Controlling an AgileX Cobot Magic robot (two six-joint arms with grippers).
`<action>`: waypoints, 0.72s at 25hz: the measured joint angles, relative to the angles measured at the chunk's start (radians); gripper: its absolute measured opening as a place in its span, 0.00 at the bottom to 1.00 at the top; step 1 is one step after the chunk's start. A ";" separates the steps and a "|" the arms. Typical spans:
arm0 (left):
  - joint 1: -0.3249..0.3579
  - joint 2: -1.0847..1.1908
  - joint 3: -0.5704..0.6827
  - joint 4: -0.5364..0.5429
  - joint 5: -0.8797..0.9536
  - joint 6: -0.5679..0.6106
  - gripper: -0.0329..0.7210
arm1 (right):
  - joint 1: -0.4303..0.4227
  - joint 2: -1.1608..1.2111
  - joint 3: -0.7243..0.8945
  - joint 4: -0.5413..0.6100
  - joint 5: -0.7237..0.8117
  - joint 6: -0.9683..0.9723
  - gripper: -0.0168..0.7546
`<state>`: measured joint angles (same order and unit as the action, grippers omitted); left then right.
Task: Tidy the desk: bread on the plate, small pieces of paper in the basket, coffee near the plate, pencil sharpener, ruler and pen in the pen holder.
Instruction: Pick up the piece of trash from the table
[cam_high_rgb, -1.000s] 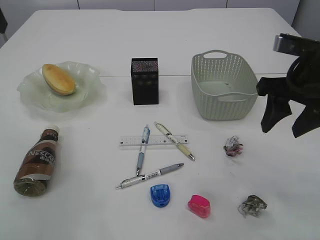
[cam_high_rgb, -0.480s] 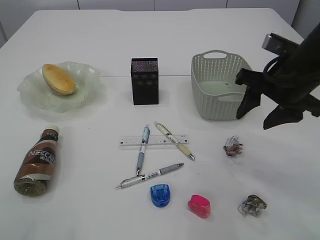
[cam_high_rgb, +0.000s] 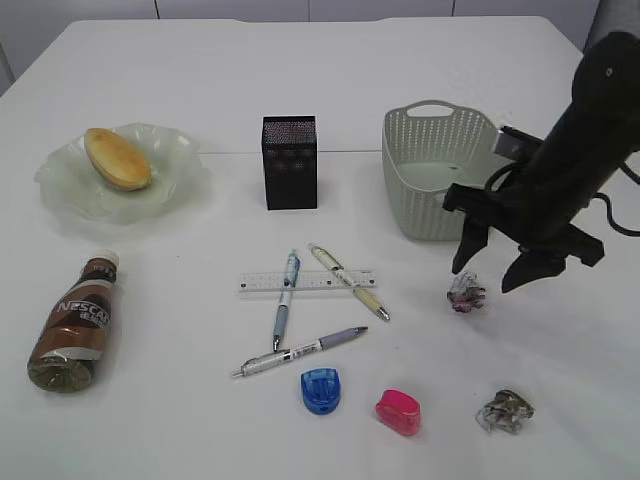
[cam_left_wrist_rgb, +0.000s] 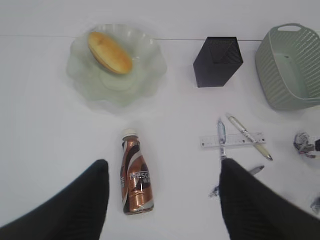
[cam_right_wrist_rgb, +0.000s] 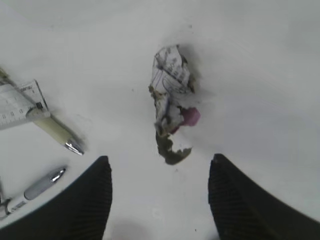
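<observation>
Plain white desk fills pretty much the whole exterior view, with all the clutter spread across the middle and front.

Bread is already sitting in the wavy green plate at the far left. Coffee lies on its side just in front of that plate, cap toward it. Black mesh pen holder stands upright in the middle, and the basket is off to its right — nothing visible in it from these angles.

In front of the pen holder is the ruler, lying flat, with 2 pens crossing over it: a blue-ish pen and a cream pen. A 3rd, grey pen lies nearer the front edge. Below that are 2 sharpeners, the blue sharpener and the pink sharpener, close together but not touching.

2 crumpled paper bits on the right: the upper paper wad and the lower paper wad, well apart.

Right gripper hangs just above the upper wad with its fingers spread, nothing in them. In the right wrist view the wad lies on the desk ahead of the 2 fingertips, roughly centred between them and not touching.

Left gripper is also spread apart and empty — high above the desk, with the coffee bottle showing between its fingers.
</observation>
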<state>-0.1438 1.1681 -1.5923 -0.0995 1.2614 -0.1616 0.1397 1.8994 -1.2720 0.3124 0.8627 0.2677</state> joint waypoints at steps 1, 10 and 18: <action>0.000 0.000 0.000 -0.004 0.000 0.000 0.71 | 0.000 0.019 -0.021 0.002 0.006 0.000 0.60; 0.000 0.000 0.000 -0.022 0.002 0.000 0.70 | 0.000 0.125 -0.174 -0.035 0.054 0.000 0.60; 0.000 0.000 0.000 -0.027 0.002 0.000 0.69 | 0.000 0.198 -0.209 -0.082 0.128 -0.002 0.60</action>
<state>-0.1438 1.1681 -1.5923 -0.1270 1.2633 -0.1616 0.1397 2.0974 -1.4813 0.2303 0.9908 0.2660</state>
